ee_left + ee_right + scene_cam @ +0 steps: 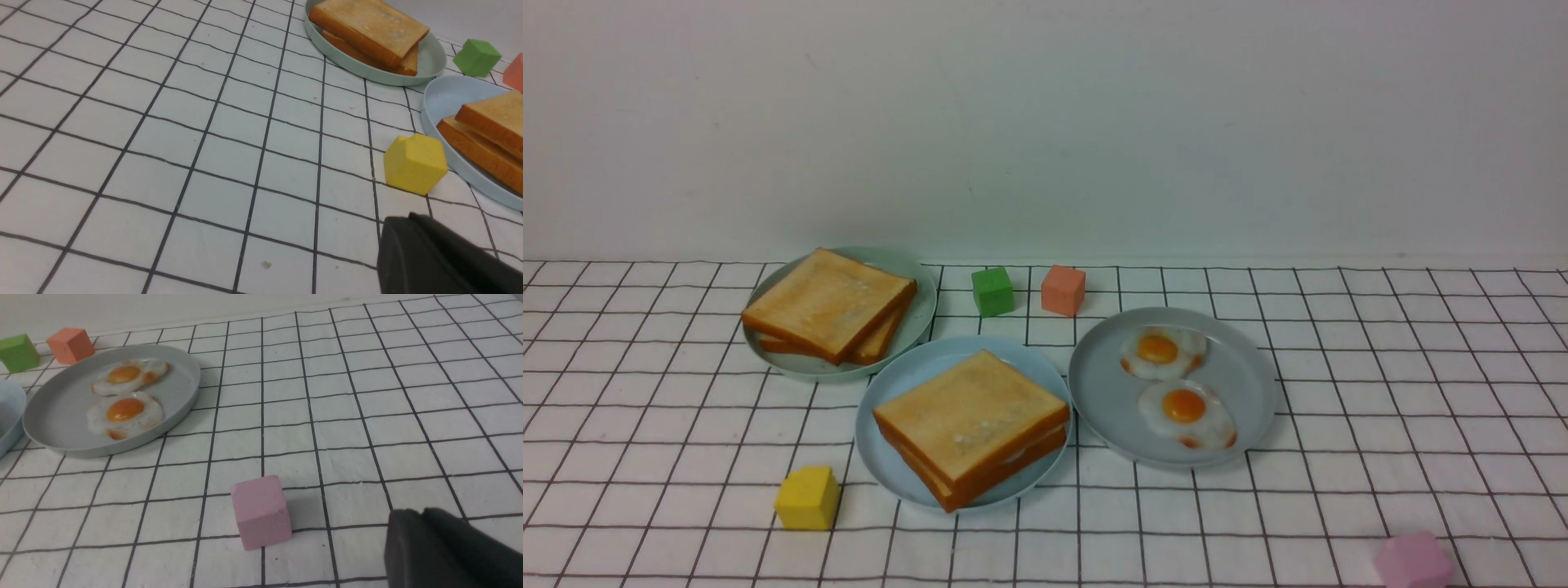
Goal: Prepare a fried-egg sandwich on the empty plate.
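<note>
The fried-egg sandwich (972, 425) lies on the sky-blue plate (882, 441) at the table's middle: two toast slices stacked, with a sliver of white egg (1023, 454) showing between them. The left wrist view catches the sandwich's corner (486, 134) and the plate's rim (441, 102). My left gripper (408, 217) hovers over bare cloth near the yellow cube (414, 163), its black fingers pressed together and holding nothing. My right gripper (421, 511) hangs beside the pink cube (261, 510), its fingers together too, with nothing between them. Neither gripper appears in the front view.
A pale green plate (923, 318) at the back left holds a toast-only stack (829, 306). A grey plate (1241, 384) on the right carries two fried eggs (1164, 351) (1186, 412). A green cube (992, 291) and an orange cube (1063, 289) stand behind the plates.
</note>
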You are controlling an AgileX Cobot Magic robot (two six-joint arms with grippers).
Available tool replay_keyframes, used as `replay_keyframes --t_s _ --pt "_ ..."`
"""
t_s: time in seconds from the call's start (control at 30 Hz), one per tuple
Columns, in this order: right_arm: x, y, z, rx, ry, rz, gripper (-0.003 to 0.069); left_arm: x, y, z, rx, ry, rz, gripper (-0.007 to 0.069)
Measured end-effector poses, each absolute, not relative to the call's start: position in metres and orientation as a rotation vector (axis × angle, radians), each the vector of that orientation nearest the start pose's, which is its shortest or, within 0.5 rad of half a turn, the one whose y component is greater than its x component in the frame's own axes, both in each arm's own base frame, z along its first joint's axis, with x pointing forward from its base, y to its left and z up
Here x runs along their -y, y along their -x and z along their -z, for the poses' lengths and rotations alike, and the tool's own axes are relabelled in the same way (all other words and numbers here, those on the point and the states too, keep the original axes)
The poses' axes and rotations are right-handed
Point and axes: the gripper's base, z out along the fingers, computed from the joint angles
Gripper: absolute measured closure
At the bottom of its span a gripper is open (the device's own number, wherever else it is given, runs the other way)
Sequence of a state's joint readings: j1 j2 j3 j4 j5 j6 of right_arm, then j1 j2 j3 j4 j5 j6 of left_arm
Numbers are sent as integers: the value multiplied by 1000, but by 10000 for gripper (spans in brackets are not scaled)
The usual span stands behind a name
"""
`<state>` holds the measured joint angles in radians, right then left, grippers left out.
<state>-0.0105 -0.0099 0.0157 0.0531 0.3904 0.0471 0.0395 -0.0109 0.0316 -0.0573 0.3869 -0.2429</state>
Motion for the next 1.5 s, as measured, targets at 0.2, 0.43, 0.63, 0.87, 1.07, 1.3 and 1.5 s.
replay_keyframes --t_s 0.2,0.43,0.63,0.87,1.07,1.3,1.5 --pt "-1 -52 -173 -1878 -86 -78 585 0 -52 -168 -1871 302 195 638" --pt "-1 -52 -173 -1878 -86 -78 576 0 -52 -168 -1871 302 195 637" --pt "-1 -52 -173 -1878 -86 -78 571 0 -52 -168 -1871 302 195 634" --pt "-1 -52 -173 -1878 -86 -78 566 0 -52 -168 -1871 302 195 628" --pt "-1 -52 -173 -1878 -86 -78 565 0 -52 -168 -1871 302 195 624" --pt "-1 -52 -173 -1878 -86 -78 557 0 -52 -168 -1871 302 195 620" --pt "-1 -52 -173 -1878 -86 -78 556 0 -52 -168 -1871 302 195 611"
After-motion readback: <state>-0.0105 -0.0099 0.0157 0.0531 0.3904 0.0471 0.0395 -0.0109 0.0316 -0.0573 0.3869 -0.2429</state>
